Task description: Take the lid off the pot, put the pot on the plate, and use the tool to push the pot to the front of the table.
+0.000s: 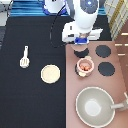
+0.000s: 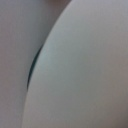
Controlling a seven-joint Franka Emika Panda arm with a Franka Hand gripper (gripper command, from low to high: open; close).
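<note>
The pot (image 1: 85, 66) stands uncovered on the stove block, reddish-orange balls showing inside it. The lid is most likely in my gripper. My gripper (image 1: 80, 46) hangs just above the pot toward the exterior view's top, over the stove's top-left burner (image 1: 81, 52). The cream plate (image 1: 50, 74) lies on the black table (image 1: 30, 105), left of the pot. The white tool (image 1: 24, 56) lies farther left on the table. The wrist view holds a pale grey curved surface (image 2: 85, 70) seen from very close, with the stove and a dark sliver of burner past its edge.
The brownish-pink stove block (image 1: 120, 85) fills the exterior view's right side, with two more black burners (image 1: 103, 51) (image 1: 106, 68). A large grey pan (image 1: 95, 106) with a handle sits at its bottom end.
</note>
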